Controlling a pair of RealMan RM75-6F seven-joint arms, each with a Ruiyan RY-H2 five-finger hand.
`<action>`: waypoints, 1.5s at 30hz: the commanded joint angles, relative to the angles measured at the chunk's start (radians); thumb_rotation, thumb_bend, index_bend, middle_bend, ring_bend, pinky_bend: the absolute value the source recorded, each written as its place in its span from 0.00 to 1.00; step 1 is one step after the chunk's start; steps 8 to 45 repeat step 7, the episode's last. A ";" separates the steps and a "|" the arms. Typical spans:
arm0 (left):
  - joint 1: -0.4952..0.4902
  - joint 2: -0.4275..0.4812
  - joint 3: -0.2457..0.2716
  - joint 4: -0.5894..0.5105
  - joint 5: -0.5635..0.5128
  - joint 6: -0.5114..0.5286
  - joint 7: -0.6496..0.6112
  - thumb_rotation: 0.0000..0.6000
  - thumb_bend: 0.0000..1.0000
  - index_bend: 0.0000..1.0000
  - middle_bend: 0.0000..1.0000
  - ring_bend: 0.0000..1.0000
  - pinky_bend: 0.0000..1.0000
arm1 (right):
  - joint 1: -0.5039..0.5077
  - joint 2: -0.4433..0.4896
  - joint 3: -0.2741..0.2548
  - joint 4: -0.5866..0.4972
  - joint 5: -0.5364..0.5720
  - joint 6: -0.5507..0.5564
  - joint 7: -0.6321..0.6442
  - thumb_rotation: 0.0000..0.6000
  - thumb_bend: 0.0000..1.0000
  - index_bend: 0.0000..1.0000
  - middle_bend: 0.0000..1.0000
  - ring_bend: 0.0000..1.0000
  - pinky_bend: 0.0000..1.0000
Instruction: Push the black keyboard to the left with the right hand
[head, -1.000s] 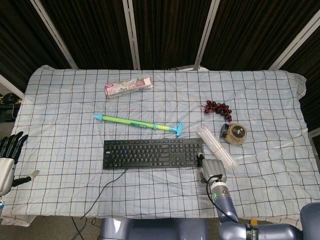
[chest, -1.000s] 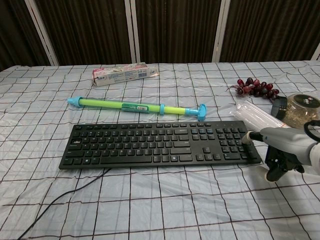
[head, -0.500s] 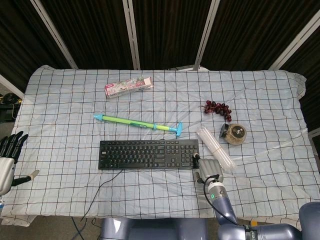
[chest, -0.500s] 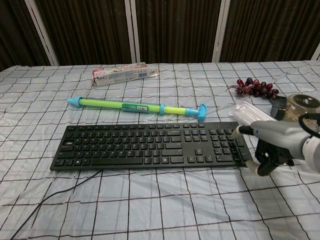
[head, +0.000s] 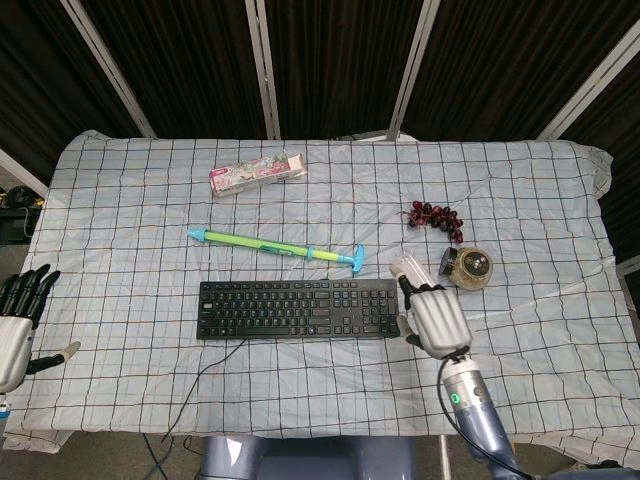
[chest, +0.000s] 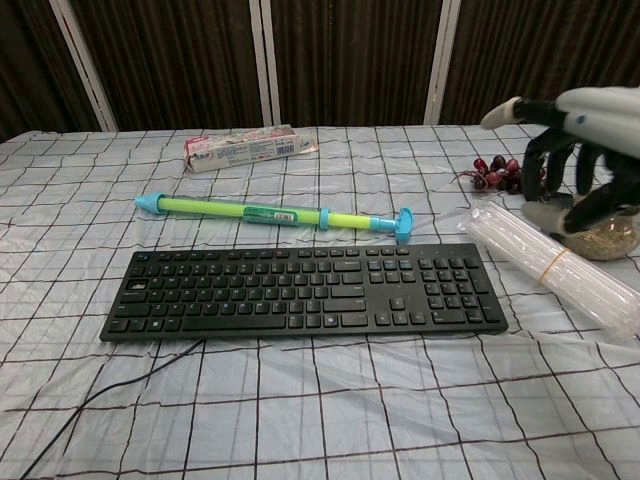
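The black keyboard (head: 297, 309) (chest: 300, 293) lies flat on the checked cloth in front of the centre, its cable (chest: 100, 402) trailing off the front left. My right hand (head: 437, 318) (chest: 575, 150) is lifted above the table just right of the keyboard's right end, not touching it. Its fingers hang down apart and hold nothing. My left hand (head: 18, 325) stays at the table's front left edge, fingers spread and empty, far from the keyboard.
A green and blue tube toy (head: 276, 247) (chest: 275, 213) lies just behind the keyboard. A clear packet of tubes (chest: 555, 265), a jar (head: 468, 267) and dark grapes (head: 434, 216) sit to the right under and behind my right hand. A toothpaste box (head: 257, 174) lies at the back.
The keyboard slid left under my right hand's push. Since then the right hand has come off its right end and risen; the keyboard now rests still.
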 joint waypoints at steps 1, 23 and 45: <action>0.000 -0.001 0.001 -0.001 0.001 0.000 0.006 1.00 0.06 0.00 0.00 0.00 0.00 | -0.103 0.138 -0.113 0.002 -0.148 0.048 0.118 1.00 0.24 0.01 0.01 0.00 0.05; 0.002 -0.003 0.005 -0.006 0.003 0.000 0.023 1.00 0.06 0.00 0.00 0.00 0.00 | -0.227 0.229 -0.186 0.096 -0.253 0.111 0.281 1.00 0.18 0.00 0.00 0.00 0.01; 0.002 -0.003 0.005 -0.006 0.003 0.000 0.023 1.00 0.06 0.00 0.00 0.00 0.00 | -0.227 0.229 -0.186 0.096 -0.253 0.111 0.281 1.00 0.18 0.00 0.00 0.00 0.01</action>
